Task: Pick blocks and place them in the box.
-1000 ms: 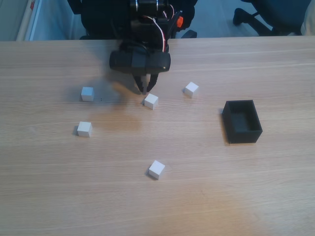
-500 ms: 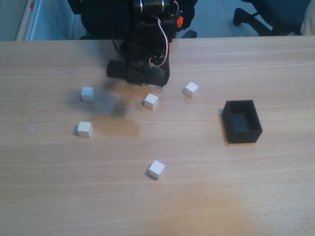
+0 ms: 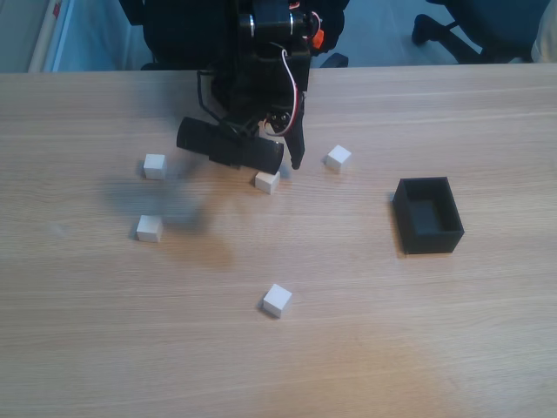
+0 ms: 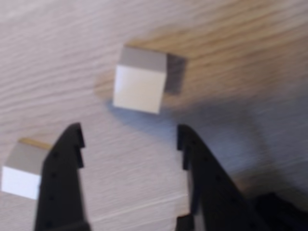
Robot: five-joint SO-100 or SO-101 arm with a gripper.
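Five small white blocks lie on the wooden table (image 3: pixel 365 348) in the fixed view: block (image 3: pixel 154 165), block (image 3: pixel 149 228), block (image 3: pixel 268 183), block (image 3: pixel 338 157) and block (image 3: pixel 277 300). The black open-topped box (image 3: pixel 427 215) stands at the right with nothing visible inside. My gripper (image 3: pixel 282 165) hangs over the middle block, partly covering it. In the wrist view my gripper (image 4: pixel 129 132) is open, nothing between its fingers (image 4: pixel 65 178). One block (image 4: pixel 139 82) lies just beyond the fingertips; another block (image 4: pixel 21 168) sits partly behind the left finger.
The arm's black base and wires (image 3: pixel 270 35) stand at the table's far edge. A chair base (image 3: pixel 461 26) is on the floor beyond the table. The near half of the table holds just the one block.
The gripper has rolled and swung down toward the middle block, and its fingers, together a second ago, now stand apart. Blocks and box have not moved.
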